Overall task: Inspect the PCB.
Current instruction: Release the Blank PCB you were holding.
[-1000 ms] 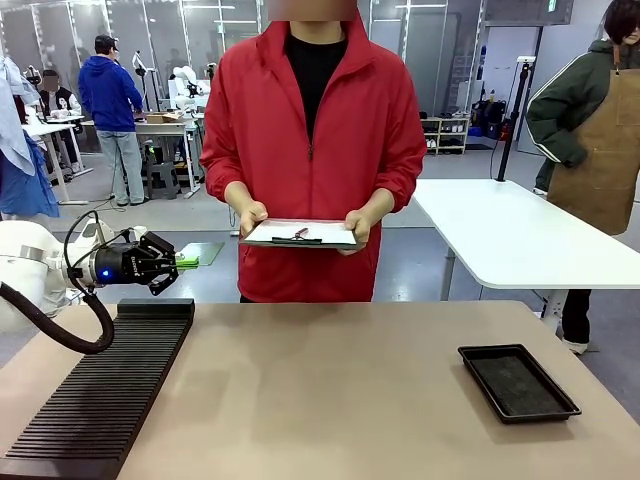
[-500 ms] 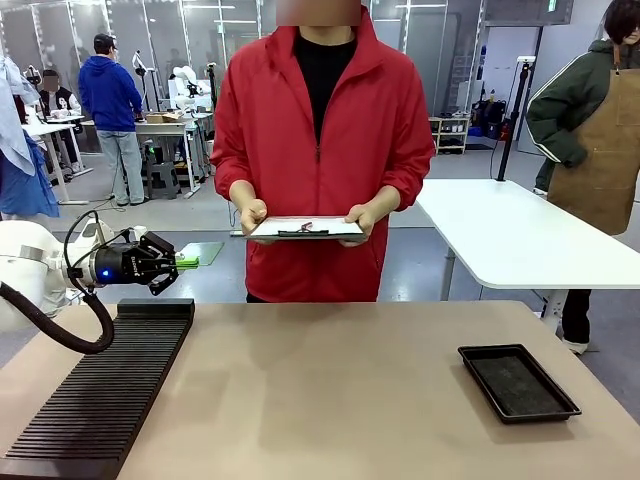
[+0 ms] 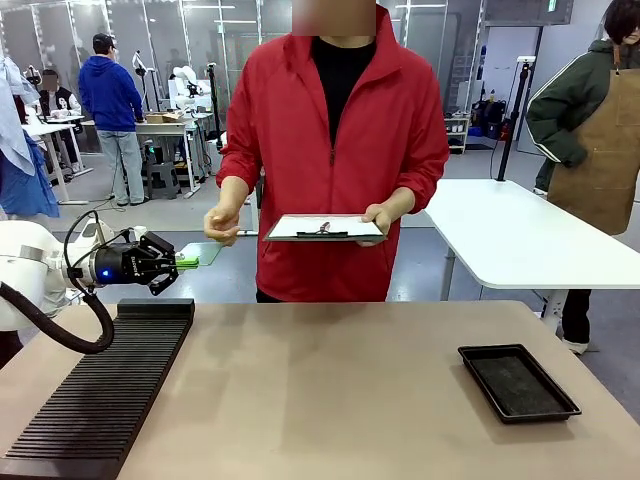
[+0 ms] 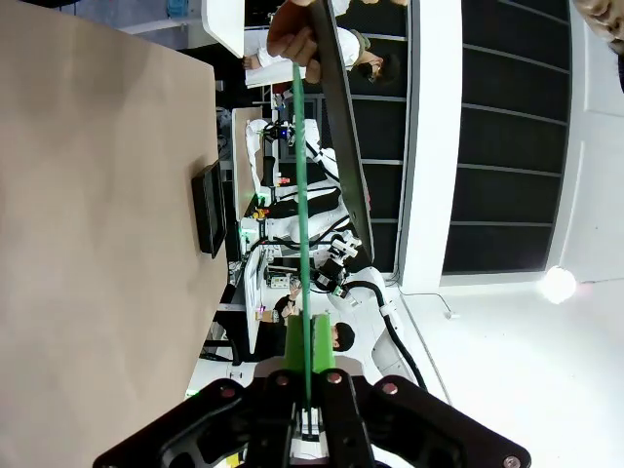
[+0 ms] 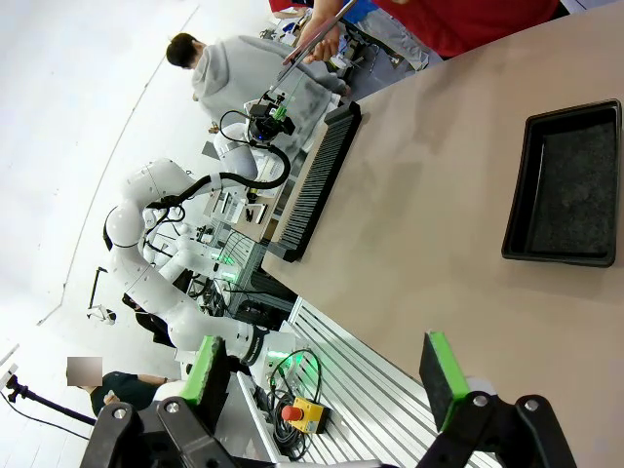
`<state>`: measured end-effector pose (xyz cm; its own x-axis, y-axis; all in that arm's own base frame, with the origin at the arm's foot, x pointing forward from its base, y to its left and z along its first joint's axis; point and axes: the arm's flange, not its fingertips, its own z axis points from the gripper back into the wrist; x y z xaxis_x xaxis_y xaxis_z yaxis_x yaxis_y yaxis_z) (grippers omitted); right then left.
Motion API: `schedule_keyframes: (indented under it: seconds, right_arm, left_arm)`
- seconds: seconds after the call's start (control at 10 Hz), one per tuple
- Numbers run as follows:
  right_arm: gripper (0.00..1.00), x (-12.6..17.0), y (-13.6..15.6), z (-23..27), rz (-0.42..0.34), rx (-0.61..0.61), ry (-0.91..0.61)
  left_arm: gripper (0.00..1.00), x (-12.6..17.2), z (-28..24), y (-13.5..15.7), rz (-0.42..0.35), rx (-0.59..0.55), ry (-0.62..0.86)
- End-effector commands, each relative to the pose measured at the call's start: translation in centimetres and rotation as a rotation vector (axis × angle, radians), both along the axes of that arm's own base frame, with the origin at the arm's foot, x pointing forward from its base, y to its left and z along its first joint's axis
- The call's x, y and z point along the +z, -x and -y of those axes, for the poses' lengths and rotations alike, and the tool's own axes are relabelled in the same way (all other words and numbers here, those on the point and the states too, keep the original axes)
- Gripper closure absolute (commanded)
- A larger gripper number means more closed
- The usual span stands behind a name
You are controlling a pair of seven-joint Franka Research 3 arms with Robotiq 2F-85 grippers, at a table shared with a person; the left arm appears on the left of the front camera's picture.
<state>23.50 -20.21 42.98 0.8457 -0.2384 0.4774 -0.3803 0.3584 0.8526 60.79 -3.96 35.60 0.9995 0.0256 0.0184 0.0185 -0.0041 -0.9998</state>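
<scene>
While panning over the near desk, spot the right gripper spread wide, empty. Pick out a ribbed black rack along the left and a black tray near the right edge. Past the rack's far end, catch the left gripper pinching the PCB aloft (edge-on in the wrist view). Beyond, see a person's hand carrying a white clipboard, free hand raised near the PCB.
</scene>
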Motion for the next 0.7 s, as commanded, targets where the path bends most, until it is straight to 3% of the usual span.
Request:
schedule_keyframes:
  seconds: [0.0, 0.6]
  right_arm:
    - [0.00, 0.07, 0.03, 0.06, 0.011, 0.000, -0.006]
    - [0.00, 0.07, 0.03, 0.06, 0.011, 0.000, -0.006]
  left_arm:
    - [0.96, 0.01, 0.02, 0.02, 0.000, 0.001, 0.002]
    - [0.96, 0.01, 0.02, 0.02, 0.000, 0.001, 0.002]
